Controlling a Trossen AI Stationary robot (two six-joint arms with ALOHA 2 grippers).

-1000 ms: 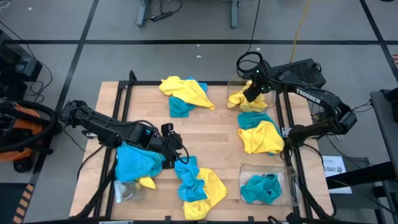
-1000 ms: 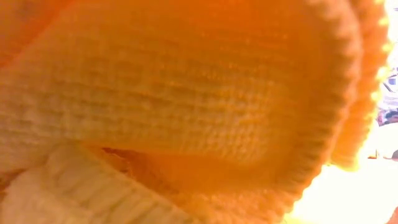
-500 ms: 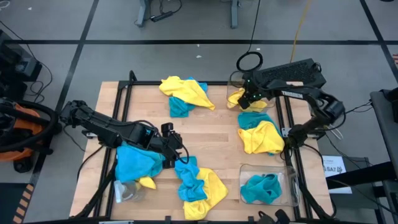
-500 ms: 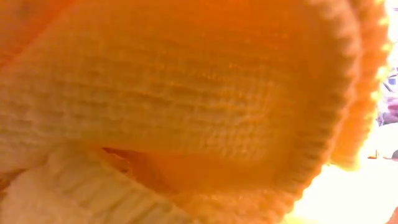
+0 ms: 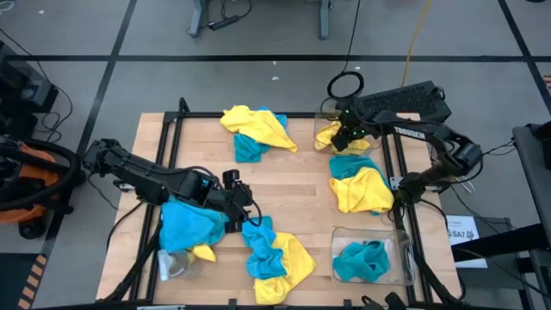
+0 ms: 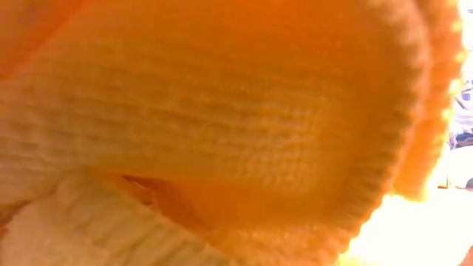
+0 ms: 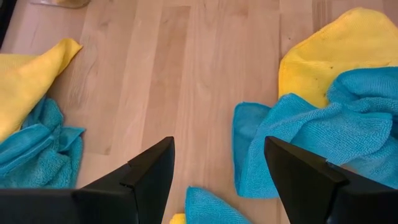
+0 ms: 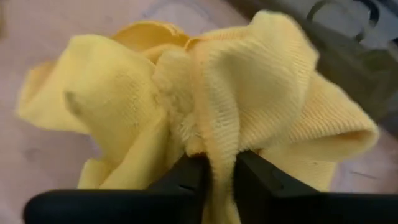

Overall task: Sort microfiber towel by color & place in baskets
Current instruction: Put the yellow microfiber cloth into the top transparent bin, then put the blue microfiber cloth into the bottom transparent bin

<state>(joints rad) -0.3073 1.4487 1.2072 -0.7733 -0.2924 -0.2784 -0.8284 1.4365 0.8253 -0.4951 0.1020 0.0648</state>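
Note:
My right gripper (image 5: 343, 138) is at the table's far right, shut on a yellow microfiber towel (image 5: 327, 135) over the clear far-right basket (image 5: 319, 119). In the right wrist view the towel (image 8: 205, 93) bunches up ahead of the gripper (image 8: 217, 167). My left gripper (image 5: 247, 209) stands open above the wood, between a large blue towel (image 5: 189, 226) and a blue-and-yellow pile (image 5: 274, 254). Its fingers (image 7: 149, 168) hold nothing. A second basket (image 5: 398, 258) at the near right holds a blue towel (image 5: 362, 260). My right gripper pinches a raised fold of the yellow towel (image 8: 219, 146) between its two fingers, several layers thick. The fingers slant down from the table's right side. The rest of the towel spreads in a bunch beyond the fingertips, within the far-right basket's outline.
A yellow-and-blue pile (image 5: 254, 129) lies at the far middle, and blue and yellow towels (image 5: 357, 185) lie on the right between the baskets. A small clear round object (image 5: 172, 263) sits near the left corner. A yellow towel (image 6: 222, 125) fills the low view.
My right gripper has gone down toward the far-right basket, taking the yellow towel with it; the towel now sits lower and more bunched.

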